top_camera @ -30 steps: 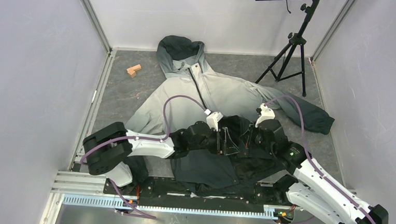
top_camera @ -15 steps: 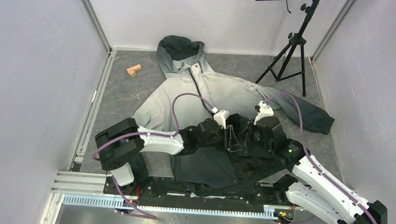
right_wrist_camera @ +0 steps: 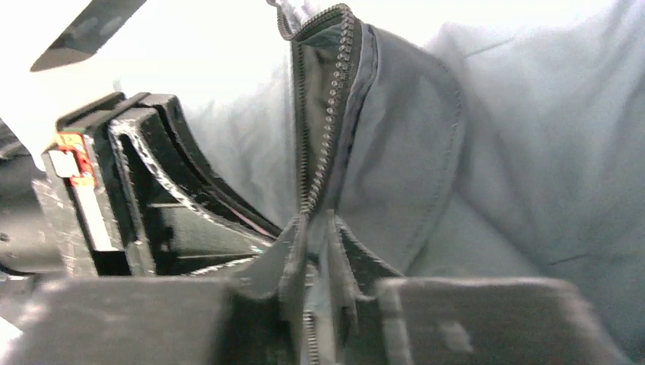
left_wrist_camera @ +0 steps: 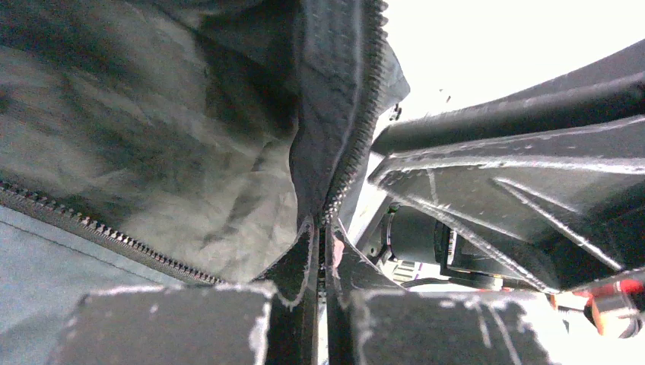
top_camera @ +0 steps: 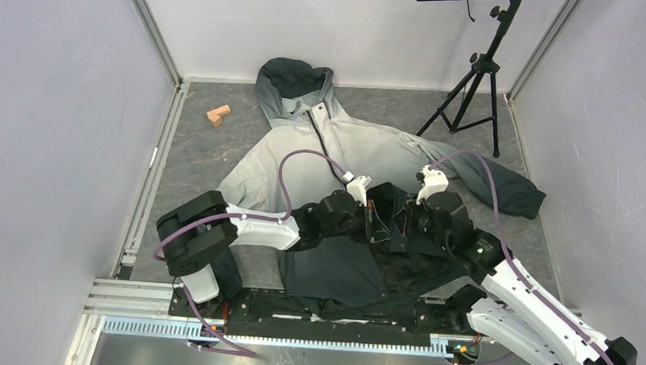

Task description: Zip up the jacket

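Pale grey jacket (top_camera: 364, 151) shading to charcoal at the near hem, dark far hood; tan block (top_camera: 218, 114); purple cables (top_camera: 304, 153).

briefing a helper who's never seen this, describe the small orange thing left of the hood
Start at the jacket spread on the grey table, dark hood at the far end. Left of the hood, clear of the fabric, lies a small block. It is the only tan-orange, hard-edged thing there.

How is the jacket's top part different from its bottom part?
The jacket's top part is pale grey; the bottom part is charcoal. The top part lies flat; the bottom part is bunched, its zipper edges pinched by the left pincer and right pincer. Both belong to one jacket.
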`<move>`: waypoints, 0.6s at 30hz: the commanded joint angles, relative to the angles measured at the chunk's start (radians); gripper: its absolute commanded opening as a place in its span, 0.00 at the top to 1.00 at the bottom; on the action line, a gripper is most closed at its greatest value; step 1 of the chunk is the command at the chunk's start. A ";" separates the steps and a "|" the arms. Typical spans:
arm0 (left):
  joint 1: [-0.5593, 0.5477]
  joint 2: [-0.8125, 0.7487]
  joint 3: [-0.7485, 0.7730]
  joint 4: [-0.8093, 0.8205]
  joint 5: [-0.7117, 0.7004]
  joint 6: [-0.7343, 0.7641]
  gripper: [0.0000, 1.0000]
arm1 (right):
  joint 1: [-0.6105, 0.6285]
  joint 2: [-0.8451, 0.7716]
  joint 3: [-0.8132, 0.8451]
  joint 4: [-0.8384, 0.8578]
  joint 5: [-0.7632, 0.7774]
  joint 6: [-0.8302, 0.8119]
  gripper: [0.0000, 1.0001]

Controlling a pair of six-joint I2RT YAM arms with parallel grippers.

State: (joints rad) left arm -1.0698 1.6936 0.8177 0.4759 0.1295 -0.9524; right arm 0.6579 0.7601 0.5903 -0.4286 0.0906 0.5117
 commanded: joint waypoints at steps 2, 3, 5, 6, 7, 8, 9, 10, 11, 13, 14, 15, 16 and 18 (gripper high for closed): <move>0.013 -0.042 -0.057 0.156 0.002 0.006 0.98 | -0.003 -0.059 0.060 -0.070 0.135 -0.136 0.63; 0.016 -0.043 -0.067 0.188 0.013 0.000 0.98 | -0.002 -0.076 0.048 -0.078 0.134 -0.145 0.56; 0.025 -0.036 -0.090 0.256 0.038 -0.024 0.98 | -0.003 -0.112 0.035 -0.100 0.111 -0.148 0.47; 0.031 -0.028 -0.098 0.301 0.051 -0.037 0.98 | -0.003 -0.126 0.039 -0.118 0.089 -0.143 0.44; 0.037 -0.017 -0.110 0.344 0.062 -0.053 0.98 | -0.003 -0.147 0.040 -0.132 0.066 -0.136 0.42; 0.042 -0.011 -0.118 0.376 0.068 -0.070 0.98 | -0.003 -0.171 0.038 -0.147 0.039 -0.130 0.41; 0.045 -0.005 -0.129 0.409 0.071 -0.083 0.98 | -0.003 -0.190 0.029 -0.157 0.007 -0.124 0.42; 0.049 -0.003 -0.137 0.434 0.071 -0.091 0.98 | -0.004 -0.216 0.014 -0.164 -0.024 -0.106 0.43; 0.049 -0.003 -0.141 0.442 0.070 -0.093 0.98 | -0.003 -0.237 -0.010 -0.164 -0.055 -0.082 0.43; 0.049 -0.005 -0.141 0.446 0.064 -0.094 0.98 | -0.003 -0.268 -0.067 -0.128 -0.160 -0.034 0.43; 0.048 -0.004 -0.142 0.449 0.060 -0.098 0.98 | -0.003 -0.277 -0.094 -0.099 -0.216 0.000 0.45; 0.049 -0.002 -0.142 0.452 0.056 -0.101 0.98 | -0.003 -0.285 -0.114 -0.073 -0.258 0.031 0.49; 0.049 -0.003 -0.140 0.452 0.050 -0.103 0.98 | -0.003 -0.291 -0.132 -0.049 -0.283 0.068 0.56; 0.048 -0.001 -0.137 0.452 0.048 -0.103 0.98 | -0.003 -0.297 -0.158 -0.018 -0.325 0.117 0.58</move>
State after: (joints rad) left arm -1.0267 1.6917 0.6800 0.8310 0.1879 -1.0256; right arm 0.6563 0.4725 0.4835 -0.5266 -0.0734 0.4988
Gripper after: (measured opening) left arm 0.046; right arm 0.438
